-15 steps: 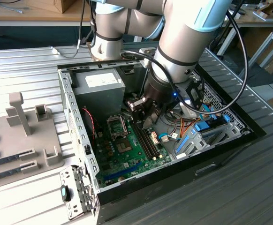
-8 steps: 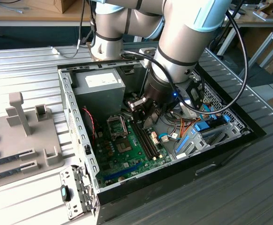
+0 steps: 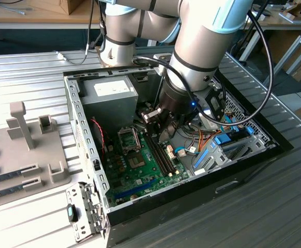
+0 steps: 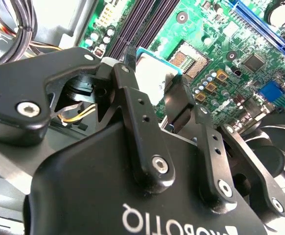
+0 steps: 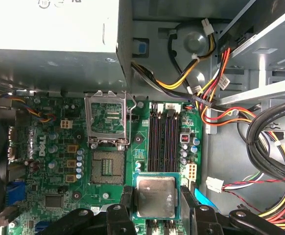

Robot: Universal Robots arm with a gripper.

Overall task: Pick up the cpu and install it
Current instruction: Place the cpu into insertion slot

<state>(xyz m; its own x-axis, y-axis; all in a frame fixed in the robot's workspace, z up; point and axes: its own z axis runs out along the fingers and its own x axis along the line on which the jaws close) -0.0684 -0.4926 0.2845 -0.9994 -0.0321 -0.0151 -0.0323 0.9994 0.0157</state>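
Cpu (image 5: 155,197) between fingers (image 5: 126,201) above motherboard (image 5: 59,147)

I'm working in a lab or workshop: an open PC case (image 3: 192,170) lies on a slatted metal bench (image 3: 31,77), a grey fixture (image 3: 31,150) beside it, more benches and cardboard boxes (image 3: 298,13) behind.

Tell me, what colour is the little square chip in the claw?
Silver-grey on top, thin green rim: the cpu, clearest in the first wrist view.
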